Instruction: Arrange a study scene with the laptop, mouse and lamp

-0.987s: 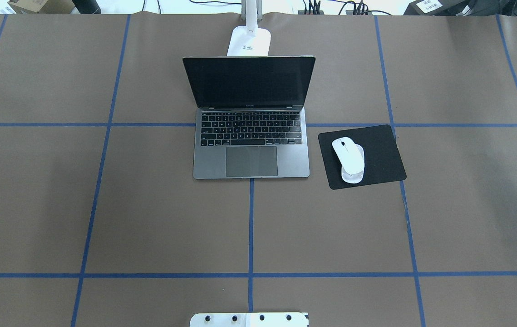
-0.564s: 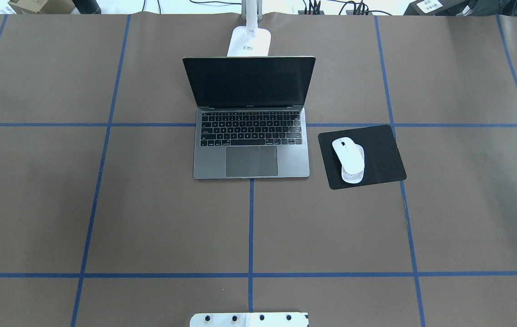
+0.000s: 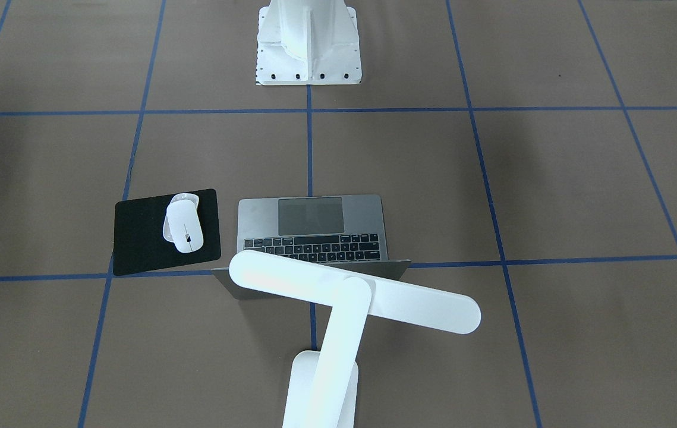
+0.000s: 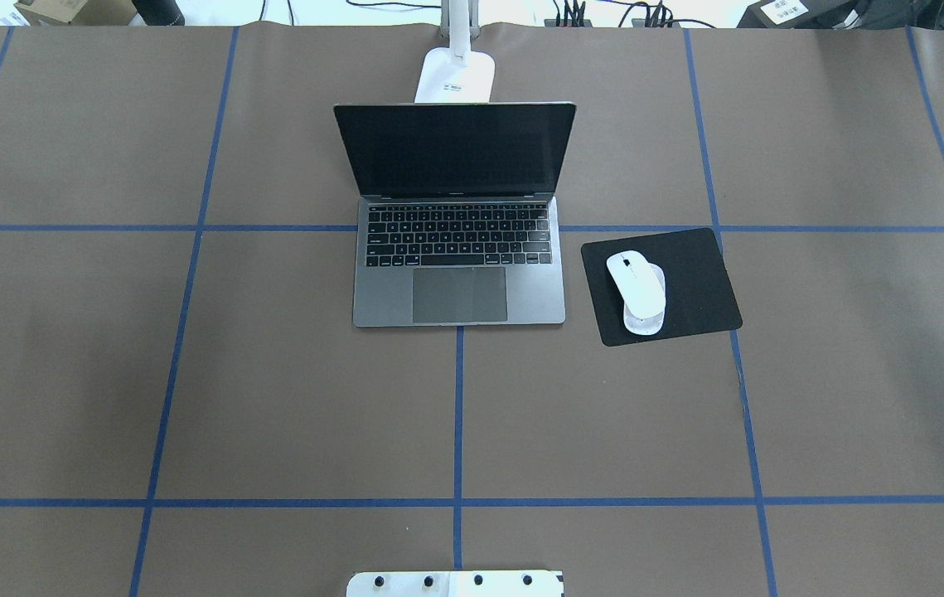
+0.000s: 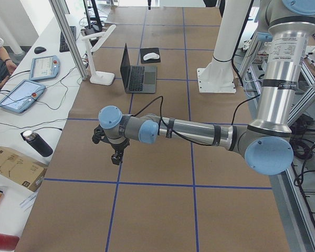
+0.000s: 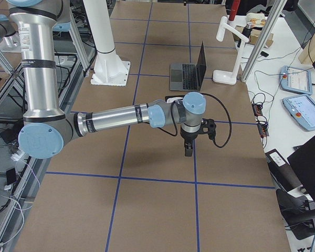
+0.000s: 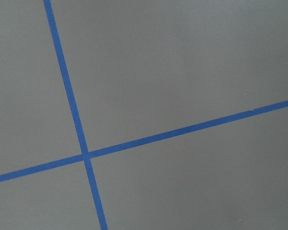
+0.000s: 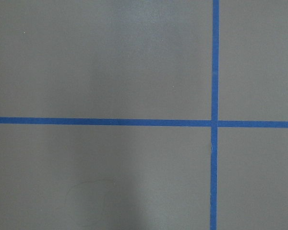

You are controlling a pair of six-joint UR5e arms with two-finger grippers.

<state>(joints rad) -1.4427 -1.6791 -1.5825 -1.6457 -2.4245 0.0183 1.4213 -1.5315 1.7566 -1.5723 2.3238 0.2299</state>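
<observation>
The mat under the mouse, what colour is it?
The mat is plain black; the overhead exterior view shows it best.

overhead: behind robot [image 4: 455,584], looking down | front: faces it, steep | sides: table [image 5: 147,210] ends, way back | wrists: tight on tape [image 7: 84,154] | fixed four share laptop [image 4: 457,240]

Matt grey metal laptop [image 4: 458,294], glossy white plastic mouse [image 4: 636,284] and lamp [image 3: 350,291], matt black mat [image 4: 699,278]
</observation>
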